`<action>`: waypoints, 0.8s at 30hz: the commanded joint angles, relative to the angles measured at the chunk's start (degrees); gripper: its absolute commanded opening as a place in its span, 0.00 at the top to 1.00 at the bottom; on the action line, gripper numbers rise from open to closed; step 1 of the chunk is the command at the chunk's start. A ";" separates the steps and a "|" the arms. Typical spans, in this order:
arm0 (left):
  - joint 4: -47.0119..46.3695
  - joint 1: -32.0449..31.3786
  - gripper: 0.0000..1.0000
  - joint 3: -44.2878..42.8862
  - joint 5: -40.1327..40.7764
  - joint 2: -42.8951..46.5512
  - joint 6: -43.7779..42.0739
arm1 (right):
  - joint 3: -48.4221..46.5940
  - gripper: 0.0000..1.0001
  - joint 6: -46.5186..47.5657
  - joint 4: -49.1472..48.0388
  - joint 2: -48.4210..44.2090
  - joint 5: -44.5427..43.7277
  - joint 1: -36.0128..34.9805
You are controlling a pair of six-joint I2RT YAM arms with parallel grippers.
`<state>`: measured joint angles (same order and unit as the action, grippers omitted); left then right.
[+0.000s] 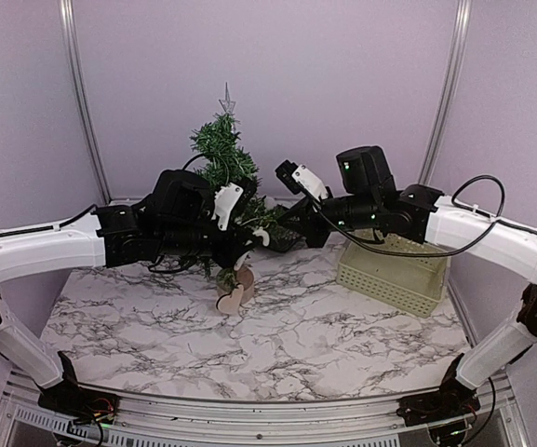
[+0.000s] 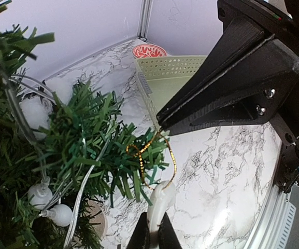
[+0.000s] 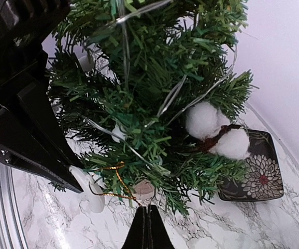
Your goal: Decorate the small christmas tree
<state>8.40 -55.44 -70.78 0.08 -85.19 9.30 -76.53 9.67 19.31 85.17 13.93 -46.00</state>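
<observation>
The small christmas tree [image 1: 223,160] stands at the back middle of the table, with its branches [image 2: 95,140] filling the left of the left wrist view and the top of the right wrist view [image 3: 154,93]. My left gripper [image 2: 157,228] is shut on a white ornament [image 2: 163,199] beside a low branch. A gold thread loop [image 2: 157,155] runs from the ornament around the branch tips. My right gripper [image 3: 147,210] is shut on the far end of that gold thread [image 3: 115,179], facing the left gripper [image 1: 248,244]. The tree's wooden base [image 3: 146,189] shows under the branches.
A pale green basket [image 1: 394,270] sits at the right, with a red patterned bowl [image 2: 149,51] behind it. A dark floral square dish [image 3: 253,174] lies beside the tree. White cotton balls [image 3: 216,127], small white bulbs [image 2: 58,212] and a silver star [image 1: 227,98] are on the tree.
</observation>
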 commanded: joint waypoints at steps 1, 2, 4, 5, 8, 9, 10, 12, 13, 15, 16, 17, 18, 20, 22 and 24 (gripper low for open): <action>2.12 0.11 1.00 -3.07 -1.48 -1.30 -1.47 | 0.34 1.00 0.59 0.91 -1.26 -1.15 0.24; 2.28 0.12 1.00 -3.17 -1.34 -1.44 -1.52 | 0.27 1.00 0.61 0.92 -1.03 -1.41 0.21; 2.47 0.08 1.00 -3.53 -1.07 -1.64 -1.57 | 0.00 1.00 0.69 1.04 -0.54 -1.77 0.21; 2.57 0.07 1.00 -3.65 -1.05 -1.85 -1.59 | -0.08 1.00 0.76 1.02 -0.34 -2.02 0.21; 3.04 0.07 1.00 -4.00 -0.82 -2.21 -1.65 | -0.32 1.00 0.94 0.91 0.20 -2.65 0.21; 3.21 0.07 1.00 -4.05 -0.58 -2.29 -1.66 | -0.48 1.00 0.96 0.85 0.37 -2.91 0.21; 3.28 0.07 1.00 -4.07 -0.46 -2.32 -1.61 | -0.73 1.00 0.96 0.82 0.62 -3.14 0.21; 3.42 0.07 1.00 -3.95 -0.37 -2.26 -1.50 | -1.34 1.00 0.97 0.61 1.19 -3.21 0.22; 3.49 0.07 1.00 -3.83 1.18 -2.15 -1.48 | -1.77 1.00 0.89 0.55 1.46 -3.22 0.21; 3.65 0.07 1.00 -3.70 2.59 -1.97 -1.52 | -2.22 1.00 0.88 0.24 2.03 -3.21 0.21; 3.72 0.07 1.00 -3.60 3.09 -1.85 -1.51 | -2.65 1.00 0.88 0.13 2.36 -3.26 0.21; 3.87 0.07 1.00 -3.49 3.64 -1.69 -1.48 | -2.96 1.00 0.88 0.02 2.71 -3.22 0.21; 4.05 0.07 1.00 -3.36 4.04 -1.61 -1.49 | -3.27 1.00 0.88 -0.12 3.06 -3.17 0.21; 4.40 0.07 1.00 -3.17 4.65 -1.44 -1.50 | -3.88 1.00 0.88 -0.24 3.75 -3.04 0.21; 4.41 0.07 1.00 -2.78 5.00 -1.02 -1.31 | -4.42 1.00 0.79 -0.39 4.24 -2.95 0.21; 4.39 0.07 1.00 -2.52 5.17 -0.73 -1.26 | -4.78 1.00 0.79 -0.49 4.47 -2.86 0.21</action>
<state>11.42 -55.44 -73.30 3.49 -86.87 8.45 -78.06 10.17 20.03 89.14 11.38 -46.00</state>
